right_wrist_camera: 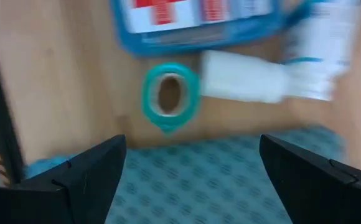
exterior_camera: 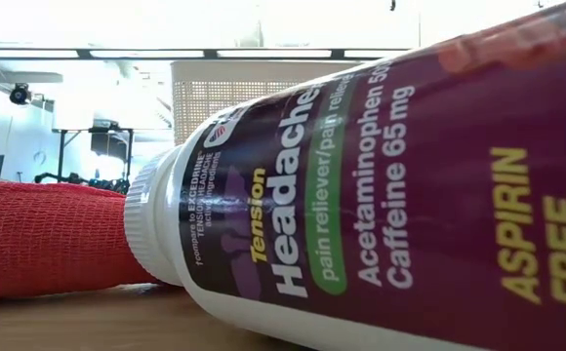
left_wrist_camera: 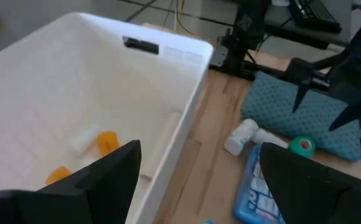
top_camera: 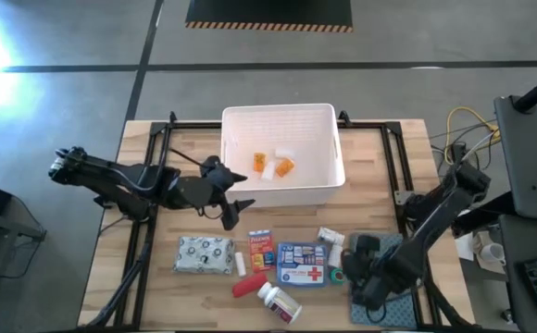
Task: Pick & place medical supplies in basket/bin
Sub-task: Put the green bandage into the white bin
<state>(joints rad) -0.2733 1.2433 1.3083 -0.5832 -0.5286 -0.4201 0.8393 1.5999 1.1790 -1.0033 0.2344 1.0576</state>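
The white bin (top_camera: pixel 329 116) stands at the table's far middle with two orange vials (top_camera: pixel 285 166) on its floor. In front of it lie a grey patterned pack (top_camera: pixel 204 254), a red-blue box (top_camera: pixel 260 247), a blue red-cross pouch (top_camera: pixel 303 264), a red tube (top_camera: pixel 247 287), a white pill bottle (top_camera: pixel 278 301), a smaller white bottle (top_camera: pixel 331 238) and a green tape roll (top_camera: pixel 336 275). My left gripper (top_camera: pixel 236 211) hovers open at the bin's near left corner, holding nothing. My right gripper (right_wrist_camera: pixel 193 142) points down, open, just short of the tape roll (right_wrist_camera: pixel 170 94).
A teal-grey cloth mat (top_camera: pixel 393 277) lies under my right gripper at the near right. Black frame rails (top_camera: pixel 157 157) run along the table's sides. In the low view the pill bottle (exterior_camera: pixel 410 195) lies on its side and fills most of the picture, next to the red tube (exterior_camera: pixel 49 239).
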